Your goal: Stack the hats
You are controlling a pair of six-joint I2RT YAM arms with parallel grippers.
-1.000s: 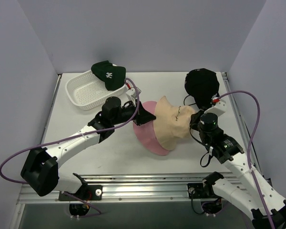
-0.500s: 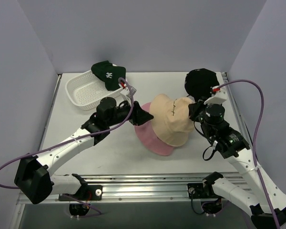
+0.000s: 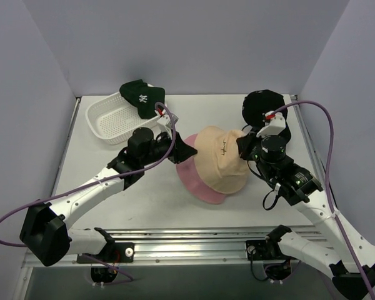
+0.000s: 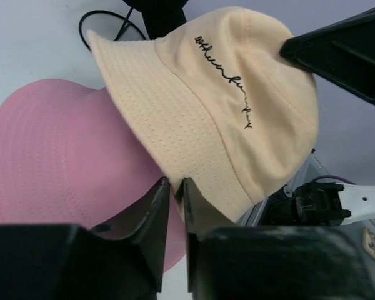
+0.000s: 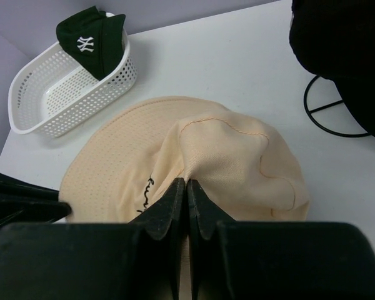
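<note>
Currently: tan bucket hat [image 3: 222,165] lies over pink bucket hat [image 3: 197,184] mid-table, pink brim showing toward 7 o'clock. Left gripper [image 4: 175,184] is clenched on the tan brim at its 9 o'clock edge. Right gripper [image 5: 186,184] pinches a fold of the crown at 3 o'clock.

Risk: opposed pulls could skew the tan hat or drag the pink one beneath; the pinched fold may snag on release.

Count: two bucket hats, two caps. Dark green cap [image 3: 142,97] rests on one white mesh basket [image 3: 103,122] at 11 o'clock; black cap [image 3: 264,107] at 1 o'clock.
</note>
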